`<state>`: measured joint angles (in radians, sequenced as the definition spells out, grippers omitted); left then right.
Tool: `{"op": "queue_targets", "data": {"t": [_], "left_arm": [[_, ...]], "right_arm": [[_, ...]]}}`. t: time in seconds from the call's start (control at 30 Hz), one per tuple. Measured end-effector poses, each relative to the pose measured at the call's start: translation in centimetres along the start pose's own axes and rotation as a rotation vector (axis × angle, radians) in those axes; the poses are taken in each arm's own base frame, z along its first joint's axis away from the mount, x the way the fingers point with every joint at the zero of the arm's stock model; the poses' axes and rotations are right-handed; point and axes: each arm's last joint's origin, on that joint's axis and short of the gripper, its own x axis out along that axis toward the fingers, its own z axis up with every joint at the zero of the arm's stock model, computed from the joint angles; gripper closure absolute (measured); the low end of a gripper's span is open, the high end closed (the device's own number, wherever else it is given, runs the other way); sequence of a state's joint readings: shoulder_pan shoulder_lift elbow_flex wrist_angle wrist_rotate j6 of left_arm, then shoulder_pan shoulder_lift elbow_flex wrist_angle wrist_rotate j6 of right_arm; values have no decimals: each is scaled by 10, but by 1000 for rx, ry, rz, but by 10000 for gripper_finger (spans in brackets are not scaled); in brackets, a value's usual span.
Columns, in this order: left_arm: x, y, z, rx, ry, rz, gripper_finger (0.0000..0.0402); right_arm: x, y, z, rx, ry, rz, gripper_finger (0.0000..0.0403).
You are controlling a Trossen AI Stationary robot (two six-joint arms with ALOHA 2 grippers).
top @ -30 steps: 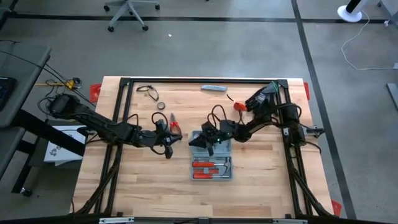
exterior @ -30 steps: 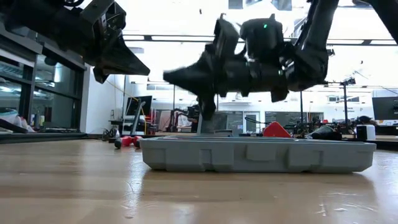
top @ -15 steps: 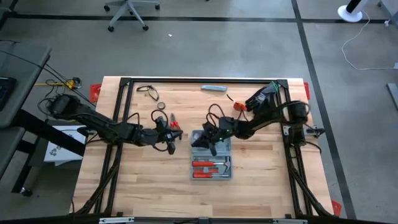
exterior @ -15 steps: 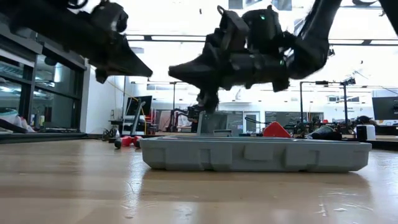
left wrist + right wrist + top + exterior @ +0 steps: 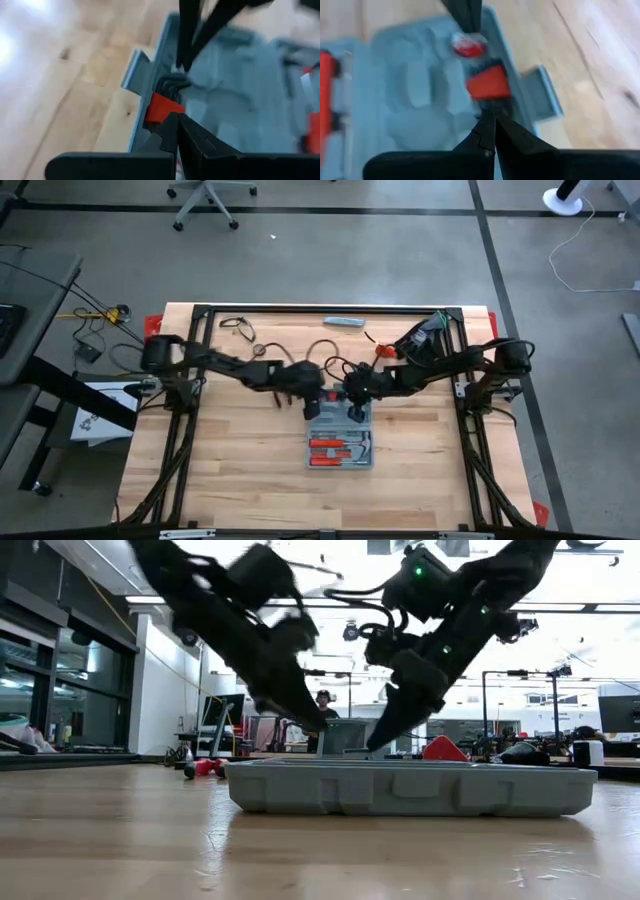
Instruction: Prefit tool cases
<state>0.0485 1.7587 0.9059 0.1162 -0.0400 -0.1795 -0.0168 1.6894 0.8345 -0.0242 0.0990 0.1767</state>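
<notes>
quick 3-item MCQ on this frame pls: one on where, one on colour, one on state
1. Where are both grippers?
A. Over the far half of the open tool case
B. By the grey bar at the table's far edge
C. Off the table

2. Colour of the tool handles in the case's near half?
A. Yellow
B. Red
C. Green

3. State of the grippers?
A. Both open
B. Left open, right shut
C. Both shut

Answers:
1. A: the high view shows the left gripper and the right gripper meeting there.
2. B: red handles show.
3. C: each wrist view shows its fingers pressed together.
</notes>
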Motion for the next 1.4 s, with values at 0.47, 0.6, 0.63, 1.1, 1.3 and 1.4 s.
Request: {"op": "queue_targets", "data": {"t": [0.47, 0.6, 0.63, 1.1, 1.3, 1.4], "left_arm": [[65, 10, 2, 48, 219, 0, 401], [67, 10, 1, 34, 219, -17, 401], [66, 9, 2, 30, 216, -17, 401], [42, 6, 20, 43, 156, -35, 401], [26, 6, 31, 80, 125, -2, 401], [25, 10, 34, 120, 108, 16, 401]], "right_arm": [[0, -15, -58, 160, -125, 13, 403], [-7, -16, -59, 175, -175, 28, 403], [-10, -16, -58, 175, -187, 29, 403], [-27, -19, -51, 129, -250, -41, 403], [-27, -19, -52, 128, -241, -44, 403], [-27, -19, -52, 127, -237, -44, 403]]}}
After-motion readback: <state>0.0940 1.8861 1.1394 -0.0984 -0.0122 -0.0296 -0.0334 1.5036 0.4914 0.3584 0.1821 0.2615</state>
